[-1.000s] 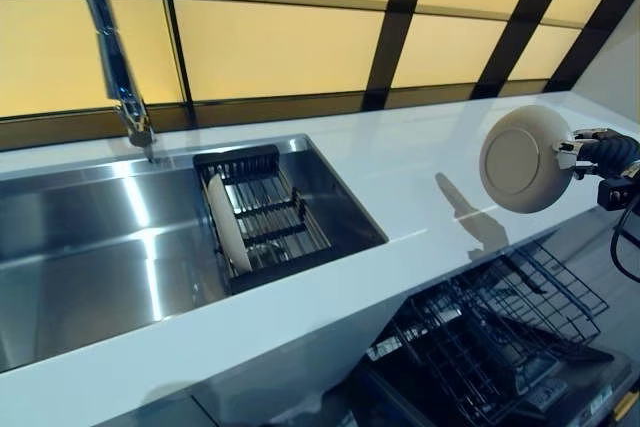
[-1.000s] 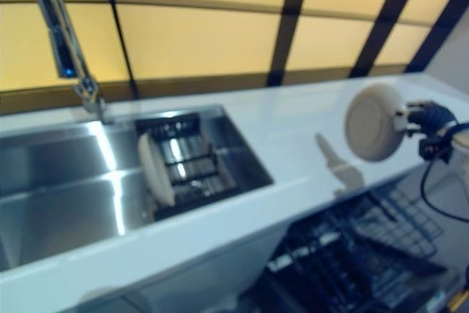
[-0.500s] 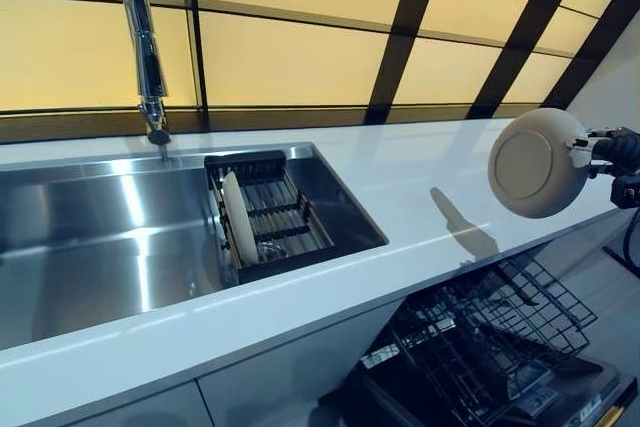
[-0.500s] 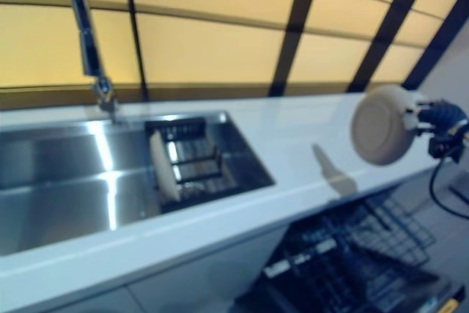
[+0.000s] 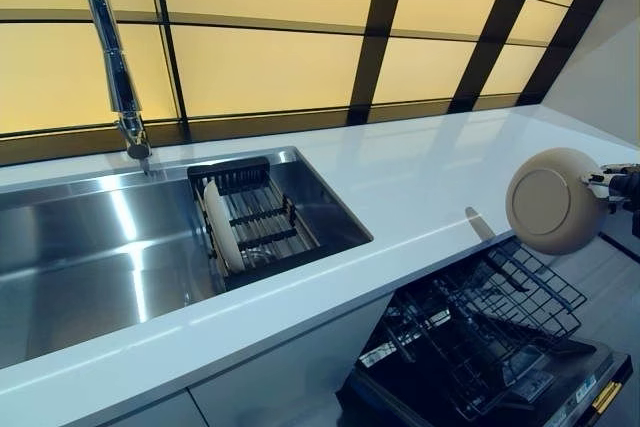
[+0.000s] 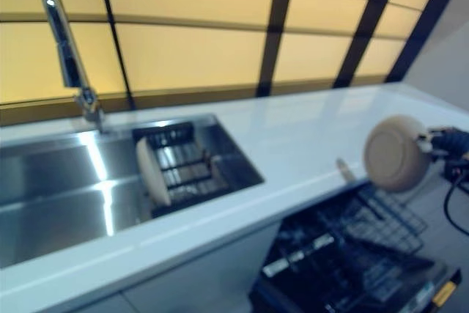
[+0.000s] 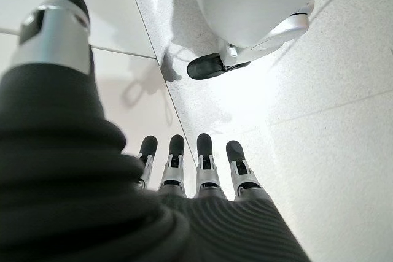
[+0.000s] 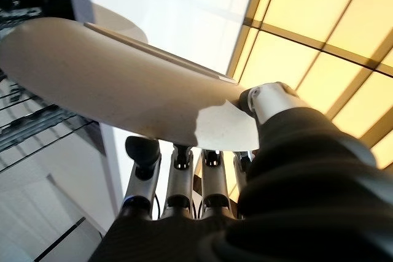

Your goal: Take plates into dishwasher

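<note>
My right hand pinches the rim of a beige plate between thumb and fingers and holds it on edge, underside toward me, above the open dishwasher's black wire rack at the counter's front right. In the right wrist view the plate lies across the fingers with the thumb on top. A second pale plate stands on edge in the dark drying rack inside the steel sink. My left hand hangs down over the floor with straight fingers, empty.
A tall chrome tap rises behind the sink. The white counter runs to the right corner under yellow wall panels. The dishwasher door lies open below the counter's edge.
The camera has shifted. My right hand has carried the plate lower and off the counter's front edge, over the dishwasher rack.
</note>
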### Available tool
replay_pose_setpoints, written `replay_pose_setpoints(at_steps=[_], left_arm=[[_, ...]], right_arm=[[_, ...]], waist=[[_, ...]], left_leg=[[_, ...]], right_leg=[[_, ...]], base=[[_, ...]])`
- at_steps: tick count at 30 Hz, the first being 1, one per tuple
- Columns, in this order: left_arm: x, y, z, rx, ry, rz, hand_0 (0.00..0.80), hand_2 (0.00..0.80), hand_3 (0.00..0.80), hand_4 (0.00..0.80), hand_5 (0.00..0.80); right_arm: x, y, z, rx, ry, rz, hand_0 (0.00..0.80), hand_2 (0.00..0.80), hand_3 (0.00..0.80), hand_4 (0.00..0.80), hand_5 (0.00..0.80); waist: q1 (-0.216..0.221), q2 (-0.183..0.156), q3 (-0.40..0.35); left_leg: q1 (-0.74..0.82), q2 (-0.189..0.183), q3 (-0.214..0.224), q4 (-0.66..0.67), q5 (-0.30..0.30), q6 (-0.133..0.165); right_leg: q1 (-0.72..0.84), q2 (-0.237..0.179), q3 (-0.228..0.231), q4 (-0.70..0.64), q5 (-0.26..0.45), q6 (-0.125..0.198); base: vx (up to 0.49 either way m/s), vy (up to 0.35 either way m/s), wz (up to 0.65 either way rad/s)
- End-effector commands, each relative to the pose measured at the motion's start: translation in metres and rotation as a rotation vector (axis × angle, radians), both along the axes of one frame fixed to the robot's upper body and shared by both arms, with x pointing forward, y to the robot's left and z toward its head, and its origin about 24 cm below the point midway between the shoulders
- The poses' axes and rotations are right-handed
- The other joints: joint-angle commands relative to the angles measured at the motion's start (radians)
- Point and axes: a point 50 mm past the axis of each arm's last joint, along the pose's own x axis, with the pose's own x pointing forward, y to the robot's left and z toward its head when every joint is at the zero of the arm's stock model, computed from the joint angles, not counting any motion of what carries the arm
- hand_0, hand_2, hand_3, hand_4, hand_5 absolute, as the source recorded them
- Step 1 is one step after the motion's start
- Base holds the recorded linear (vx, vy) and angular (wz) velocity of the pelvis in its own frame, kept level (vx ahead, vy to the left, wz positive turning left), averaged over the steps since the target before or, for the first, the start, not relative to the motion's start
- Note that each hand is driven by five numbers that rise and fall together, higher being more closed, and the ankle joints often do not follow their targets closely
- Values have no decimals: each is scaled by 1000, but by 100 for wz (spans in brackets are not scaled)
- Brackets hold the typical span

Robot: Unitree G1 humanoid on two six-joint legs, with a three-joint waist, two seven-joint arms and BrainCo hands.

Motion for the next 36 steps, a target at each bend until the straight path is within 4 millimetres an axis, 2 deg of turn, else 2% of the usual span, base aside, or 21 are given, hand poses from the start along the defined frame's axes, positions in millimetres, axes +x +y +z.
replay_pose_setpoints(at_steps=[1,3,4,5,6,7,9,13,25,36], left_arm=[[1,9,3,30,-1,35,0,0,0,0,0],[0,9,3,19,1,43,0,0,0,0,0],[0,8,3,13,5,46,0,0,0,0,0],[0,7,2,8,6,51,0,0,0,0,0],[-1,6,2,5,6,57,0,0,0,0,0],[0,5,1,-1,4,68,0,0,0,0,0],[7,3,2,-10,-3,49,0,0,0,0,0],[23,0,4,3,-18,-21,0,0,0,0,0],[13,5,3,6,-9,-7,0,0,0,0,0],[12,3,3,-3,-8,-6,0,0,0,0,0]], right_arm=[[-9,-7,51,-81,-171,-12,800,800,800,800,800],[-10,-7,52,-91,-156,-7,800,800,800,800,800],[-11,-8,52,-98,-145,-9,800,800,800,800,800],[-13,-11,52,-101,-136,-9,800,800,800,800,800],[-14,-12,51,-101,-133,-5,800,800,800,800,800],[-16,-14,48,-99,-126,1,800,800,800,800,800],[-20,-20,37,-88,-118,-25,800,800,800,800,800],[-29,-30,24,-65,-89,-81,800,800,800,800,800],[-36,-36,0,-126,82,-45,800,800,800,800,800],[-25,-16,-29,-142,205,79,800,800,800,800,800]], waist=[[47,-6,18],[34,-11,25],[21,-27,25],[13,-42,19],[4,-45,13],[-15,-37,1],[-39,-16,-9],[-49,-6,-25],[-52,0,-46],[-44,-2,-44]], left_leg=[[-134,3,-65,-63,230,-23],[-125,7,-68,77,187,-11],[-117,-6,-84,205,145,-1],[-109,-30,-112,266,102,14],[-91,-42,-121,251,65,25],[-24,-57,-136,156,14,35],[71,-65,-134,10,-12,32],[94,-84,-138,-98,-9,32],[103,-88,-103,-96,-16,48],[111,-90,-99,-94,-18,55]], right_leg=[[70,56,34,58,-59,-25],[44,48,19,71,-52,-39],[31,31,13,70,-35,-48],[12,12,18,66,-14,-47],[0,4,21,70,-8,-41],[-19,-2,25,77,-1,-25],[-35,-5,16,79,13,-3],[-50,-8,3,48,38,16],[-28,-7,23,21,37,14],[-12,-9,25,17,35,16]], base=[[-182,-108,-12],[-191,-88,-20],[-207,-78,-15],[-159,-38,-8],[-75,71,-5],[-27,117,-16],[-34,75,-4],[-48,-33,38],[6,4,-1],[7,-7,-5]])
